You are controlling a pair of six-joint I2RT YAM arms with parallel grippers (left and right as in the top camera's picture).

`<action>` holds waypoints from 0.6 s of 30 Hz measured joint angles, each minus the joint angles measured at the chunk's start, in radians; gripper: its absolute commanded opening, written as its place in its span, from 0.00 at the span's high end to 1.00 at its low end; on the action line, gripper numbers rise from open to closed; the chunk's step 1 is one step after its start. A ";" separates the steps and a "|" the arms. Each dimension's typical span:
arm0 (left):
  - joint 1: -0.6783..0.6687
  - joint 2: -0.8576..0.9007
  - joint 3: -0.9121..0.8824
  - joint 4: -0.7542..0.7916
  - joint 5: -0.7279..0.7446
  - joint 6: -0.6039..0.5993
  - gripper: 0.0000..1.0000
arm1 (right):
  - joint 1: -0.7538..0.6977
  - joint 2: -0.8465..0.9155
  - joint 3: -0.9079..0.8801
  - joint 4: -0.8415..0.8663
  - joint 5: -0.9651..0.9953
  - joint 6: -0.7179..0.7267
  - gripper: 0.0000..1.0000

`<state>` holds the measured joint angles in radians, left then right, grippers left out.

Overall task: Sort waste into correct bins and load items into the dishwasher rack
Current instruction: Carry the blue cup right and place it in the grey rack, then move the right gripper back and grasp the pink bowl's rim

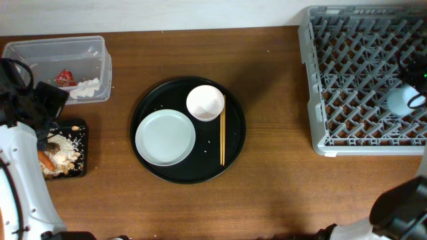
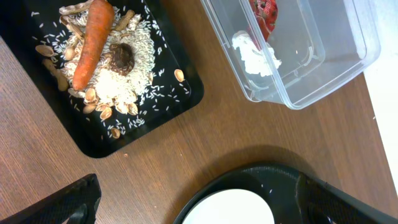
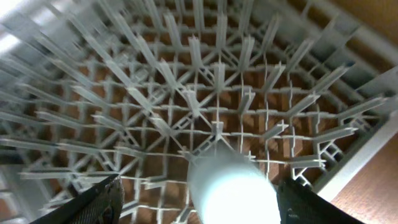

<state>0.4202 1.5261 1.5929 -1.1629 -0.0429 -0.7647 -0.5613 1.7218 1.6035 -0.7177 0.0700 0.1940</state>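
Waste side looks done. The red wrapper [image 2: 264, 9] and crumpled white tissue [image 2: 255, 53] lie in the clear tub [image 2: 348, 56], and the carrot [image 2: 93, 40], brown lump [image 2: 121, 57] and rice crumbs [image 2: 134, 78] are on the black rectangular tray [image 2: 180, 99]. For the dishes, the light-blue cup [image 3: 233, 190] is over or in the dishwasher rack [image 1: 360, 73], near its right edge. The plate [image 1: 165, 137], bowl [image 1: 205, 103] and chopsticks [image 1: 222, 130] are on the round black tray [image 1: 150, 100], not yet loaded. Left gripper [image 2: 196, 186] has its jaws wide apart and holds nothing, hovering between bins and round tray. Right gripper [image 3: 198, 183] has fingers either side of the cup, with rack showing in a gap on one side, so judged spread rather than clamped (frame blurred). The overhead view gives the whole layout. The left wrist view best resolves the brown lump and some nut shells [image 2: 99, 112] among the rice, and only the right wrist view shows the finger-to-cup gap.
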 measured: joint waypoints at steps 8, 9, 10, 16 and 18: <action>0.000 0.000 0.000 0.000 0.000 0.000 0.01 | -0.024 0.107 0.000 -0.014 -0.078 -0.008 0.12; 0.000 0.000 0.000 0.000 0.000 0.000 0.01 | -0.024 0.105 0.000 -0.016 -0.085 -0.008 0.11; 0.000 0.000 0.000 0.000 0.000 0.000 0.01 | -0.024 0.104 0.000 -0.020 -0.092 -0.007 0.11; 0.000 0.000 0.000 0.000 0.000 0.000 0.01 | -0.002 -0.020 0.000 -0.031 -0.180 0.023 0.02; 0.000 0.000 0.000 0.000 0.000 0.000 0.01 | 0.033 -0.108 0.000 -0.031 -0.272 0.036 0.01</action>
<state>0.4202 1.5261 1.5929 -1.1629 -0.0425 -0.7647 -0.5282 1.6142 1.6032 -0.7490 -0.2016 0.2298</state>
